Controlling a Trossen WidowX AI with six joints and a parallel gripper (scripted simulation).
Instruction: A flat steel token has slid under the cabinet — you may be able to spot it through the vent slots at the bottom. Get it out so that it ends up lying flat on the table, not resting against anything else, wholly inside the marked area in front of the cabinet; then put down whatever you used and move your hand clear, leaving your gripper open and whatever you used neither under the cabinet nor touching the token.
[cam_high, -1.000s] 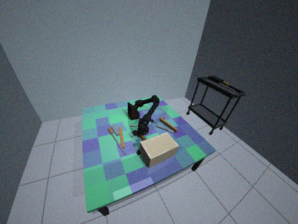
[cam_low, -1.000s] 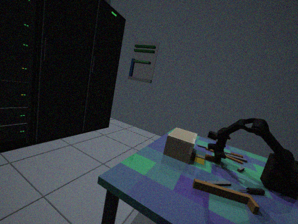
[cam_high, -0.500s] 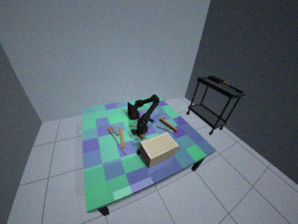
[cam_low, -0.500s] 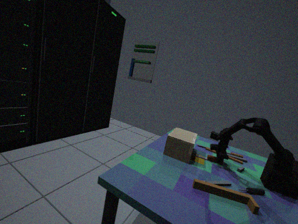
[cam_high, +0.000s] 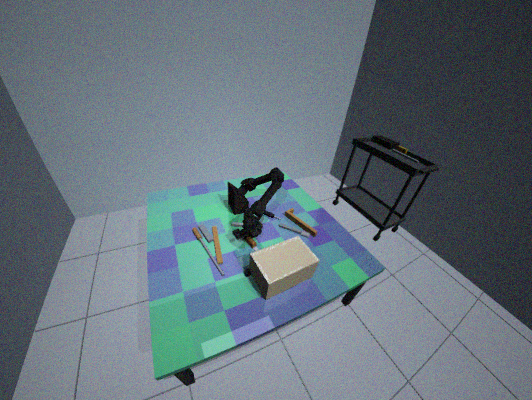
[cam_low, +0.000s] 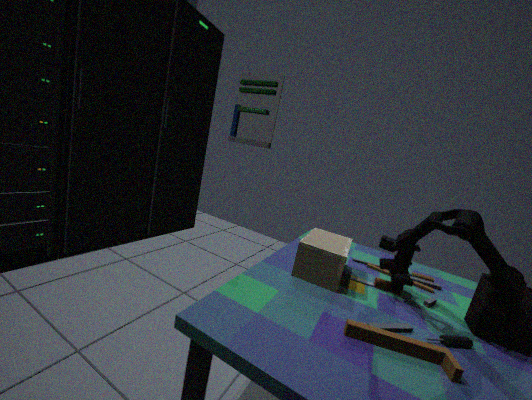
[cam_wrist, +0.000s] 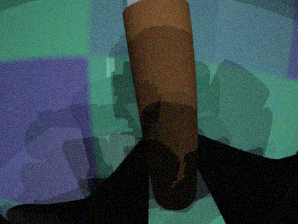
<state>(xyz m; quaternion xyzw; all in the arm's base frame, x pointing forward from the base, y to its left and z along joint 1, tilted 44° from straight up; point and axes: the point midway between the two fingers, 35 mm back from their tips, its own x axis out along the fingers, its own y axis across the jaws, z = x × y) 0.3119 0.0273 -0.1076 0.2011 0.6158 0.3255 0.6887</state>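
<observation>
From my exterior feed, left to right, I see the pale cabinet (cam_high: 285, 260) (cam_low: 322, 260), then the yellow patch (cam_low: 357, 287) before it, with the token nowhere I can make out. Next, my gripper (cam_high: 249, 236) (cam_low: 396, 284) (cam_wrist: 166, 141) has its fingers clamped around a brown tool handle (cam_high: 251, 242) (cam_low: 382, 284) (cam_wrist: 162, 65), its thin shaft pointing cabinetward.

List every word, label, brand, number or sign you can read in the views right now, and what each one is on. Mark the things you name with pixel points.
No readable text in any view.
Cabinet (cam_high: 284, 259) (cam_low: 320, 262): no lettering visible.
Wooden handle (cam_wrist: 162, 65) in the gripper (cam_wrist: 166, 141): no lettering visible.
Wall panel (cam_low: 254, 127): too dark and blurred to tell.
Dark racks (cam_low: 120, 125): small lights, no legible labels.
</observation>
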